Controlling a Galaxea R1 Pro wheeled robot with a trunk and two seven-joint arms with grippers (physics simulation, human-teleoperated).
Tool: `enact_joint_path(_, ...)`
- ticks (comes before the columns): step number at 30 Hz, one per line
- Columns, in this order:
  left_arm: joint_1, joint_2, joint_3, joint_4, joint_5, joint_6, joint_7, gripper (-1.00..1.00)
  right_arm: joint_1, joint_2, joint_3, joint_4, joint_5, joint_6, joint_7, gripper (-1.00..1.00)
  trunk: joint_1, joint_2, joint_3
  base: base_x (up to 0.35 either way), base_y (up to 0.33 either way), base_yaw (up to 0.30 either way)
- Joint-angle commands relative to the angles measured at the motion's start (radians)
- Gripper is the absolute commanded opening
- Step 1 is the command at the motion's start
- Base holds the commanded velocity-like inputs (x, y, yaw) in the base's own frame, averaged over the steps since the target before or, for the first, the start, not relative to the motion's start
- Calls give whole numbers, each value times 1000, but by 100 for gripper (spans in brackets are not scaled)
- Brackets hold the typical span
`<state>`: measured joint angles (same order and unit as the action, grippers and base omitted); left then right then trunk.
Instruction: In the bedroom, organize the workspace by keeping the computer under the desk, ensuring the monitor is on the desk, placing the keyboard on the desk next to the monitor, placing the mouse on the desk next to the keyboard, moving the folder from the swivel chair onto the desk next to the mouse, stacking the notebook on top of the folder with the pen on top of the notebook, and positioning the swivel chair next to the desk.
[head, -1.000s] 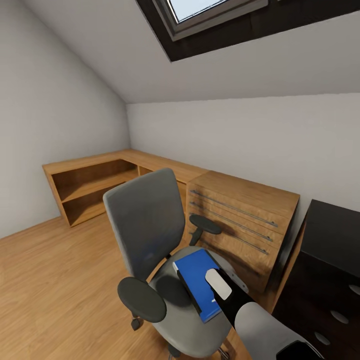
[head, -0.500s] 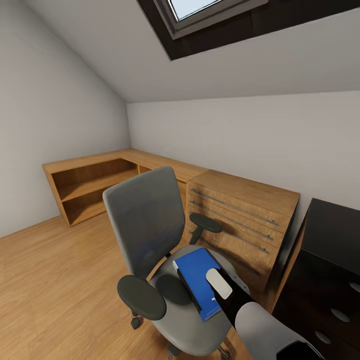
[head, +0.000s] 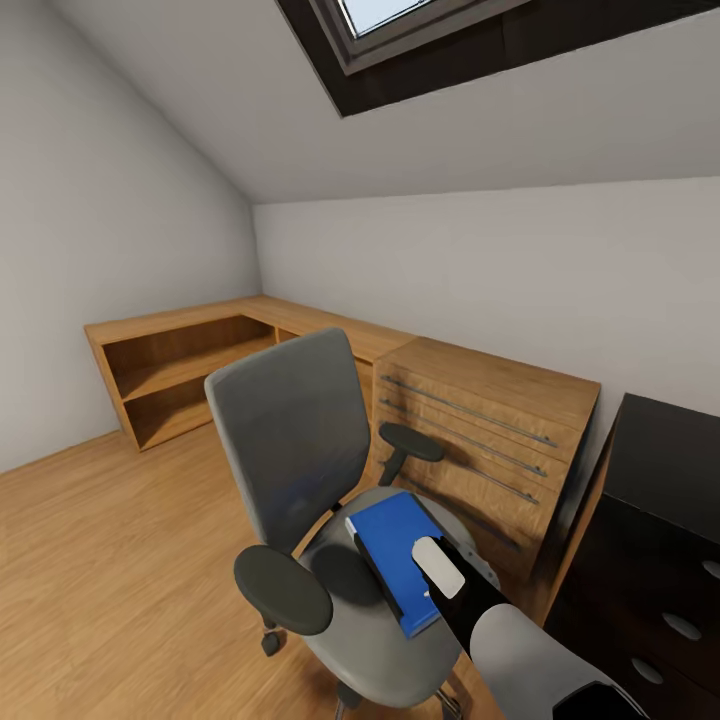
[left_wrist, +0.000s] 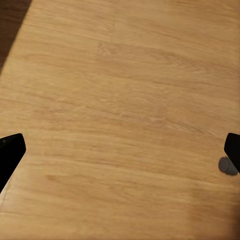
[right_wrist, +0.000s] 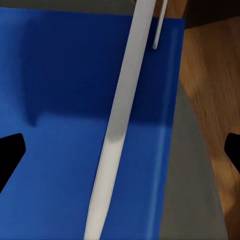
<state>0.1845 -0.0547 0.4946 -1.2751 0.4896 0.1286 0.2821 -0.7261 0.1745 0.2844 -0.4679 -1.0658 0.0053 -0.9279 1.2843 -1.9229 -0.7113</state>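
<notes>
The grey swivel chair (head: 290, 440) stands mid-room with the bright blue folder (head: 390, 535) lying flat on its seat. My right arm (head: 500, 630) reaches over the folder from the lower right. In the right wrist view my right gripper (right_wrist: 120, 152) is open, its black fingertips (right_wrist: 10, 155) far apart just above the folder (right_wrist: 65, 75). A long white strip (right_wrist: 120, 120) runs across the folder. My left gripper (left_wrist: 120, 150) is open over bare wood floor. The black desk (head: 665, 460) shows at the right edge.
A wooden drawer chest (head: 480, 440) stands right behind the chair, joined to a low wooden shelf unit (head: 180, 370) along the walls. The desk's black drawer unit (head: 640, 600) is beside my right arm. Open wood floor (head: 100, 560) lies to the left. A grey castor (left_wrist: 228, 166) shows near my left fingertip.
The whole picture has shifted very slightly, so the camera moved. My right arm stays over the folder on the seat.
</notes>
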Motion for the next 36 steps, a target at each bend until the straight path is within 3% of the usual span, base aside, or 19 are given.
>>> enact_joint_path(1,0,-1,1,-3,7,5,3,100,-1,0,4,0,-3,1,-5,100,0,0,-1,0,0,0)
enact_joint_path(25,1,-1,1,-3,8,5,3,100,-1,0,5,0,-3,1,-4,100,8,-14,-7,0,0,0)
enact_joint_path(26,1,-1,1,-3,8,5,3,100,-1,0,5,0,-3,1,-4,-100,8,-14,-7,0,0,0)
enact_joint_path(36,1,-1,1,-1,9,5,3,100,-1,0,5,0,-3,1,-5,-100,8,-14,-7,0,0,0)
